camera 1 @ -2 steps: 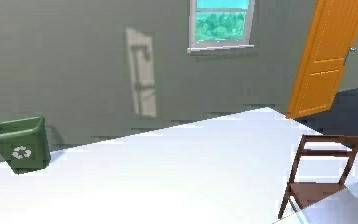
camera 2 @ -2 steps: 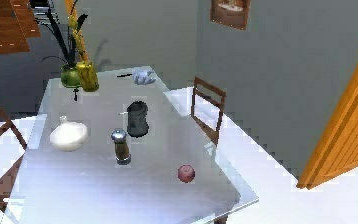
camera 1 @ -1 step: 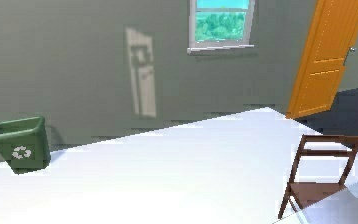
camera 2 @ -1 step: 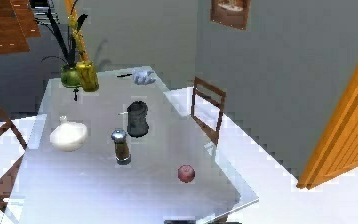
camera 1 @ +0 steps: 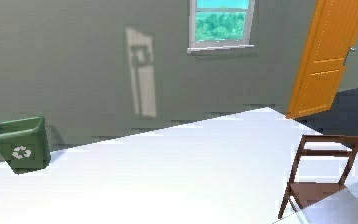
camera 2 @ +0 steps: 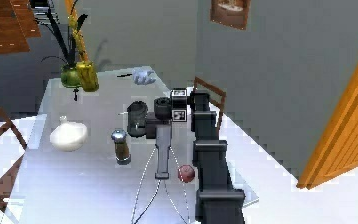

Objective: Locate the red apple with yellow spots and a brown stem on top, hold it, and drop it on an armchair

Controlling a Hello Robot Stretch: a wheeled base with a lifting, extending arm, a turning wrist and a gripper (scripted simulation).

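A small round dark red thing (camera 2: 187, 172), apple-like in shape, lies on the white table (camera 2: 97, 180) in the arm side view, just left of the dark arm bar (camera 2: 212, 165). The gripper (camera 2: 139, 121) points down the picture beside the red thing, from left of the two white marked squares (camera 2: 177, 96). A grey shaker (camera 2: 120, 146) stands just left of the gripper. I cannot tell whether the gripper holds anything.
On the table are a white round vase (camera 2: 69, 135), a yellow vase with a plant (camera 2: 82, 72) and a crumpled pale thing (camera 2: 142, 76). Wooden chairs (camera 2: 213, 96) (camera 1: 322, 175) stand around it. A green recycling bin (camera 1: 20, 143) and an orange door (camera 1: 327, 55) lie ahead.
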